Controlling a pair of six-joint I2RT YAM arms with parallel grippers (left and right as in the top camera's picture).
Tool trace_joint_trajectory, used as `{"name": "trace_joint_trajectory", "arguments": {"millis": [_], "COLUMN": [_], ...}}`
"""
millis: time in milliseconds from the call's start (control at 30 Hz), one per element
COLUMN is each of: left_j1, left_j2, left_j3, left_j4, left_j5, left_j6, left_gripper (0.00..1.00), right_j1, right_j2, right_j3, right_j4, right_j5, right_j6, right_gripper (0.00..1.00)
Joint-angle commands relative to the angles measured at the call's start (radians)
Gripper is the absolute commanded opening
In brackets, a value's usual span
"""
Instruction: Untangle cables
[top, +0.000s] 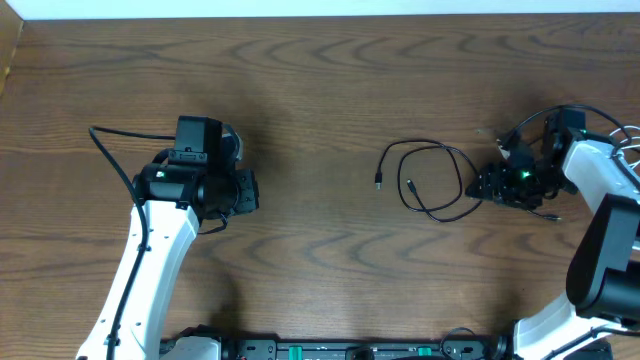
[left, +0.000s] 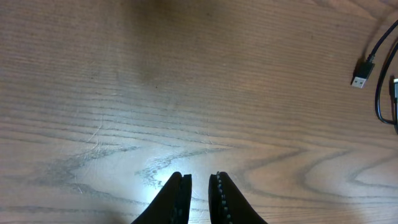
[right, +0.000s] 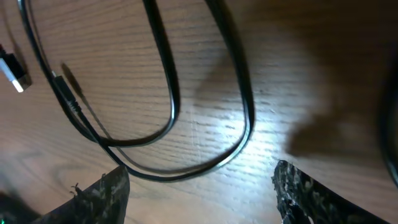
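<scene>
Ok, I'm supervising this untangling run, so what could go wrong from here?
The open right gripper hangs over two close strands of the black cable; closing could pinch both. The left gripper sits slightly open, away from it, so a pull may drag the whole loop.

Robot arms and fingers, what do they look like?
Both arms: white shells, black joints. The left arm trails a black cable; the left fingers are black, ridged inside. The right arm shows a green light; the right fingers look black and speckled.
</scene>
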Motion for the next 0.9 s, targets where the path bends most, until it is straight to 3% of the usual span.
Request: {"name": "trace_joint_trajectory", "arguments": {"millis": [0, 567, 667, 867], "left_j1": [-0.001, -0.001, -0.001, -0.001], "left_j2": [0.005, 0.005, 0.005, 0.005], "left_j3": [-0.006, -0.006, -0.006, -0.006], "left_j4": [-0.003, -0.011, -0.011, -0.014], "left_j5": [-0.003, -0.003, -0.003, -0.003], "left_j6": [-0.01, -0.01, -0.01, -0.01], "left_gripper": [0.17, 0.17, 0.17, 0.17], "right_j1": [-0.002, 0.083, 0.129, 0.192], "right_j2": [0.037, 0.126, 0.13, 0.13], "right_j3": [0.002, -0.001, -0.001, -0.001], "right_j4": [0.013, 0.144, 0.167, 0.205], "right_j5": [-0.049, -0.164, -0.148, 0.104], "right_j6": [-0.051, -0.009, -0.008, 0.245], "right_gripper": [0.68, 0.64, 0.5, 0.45]}}
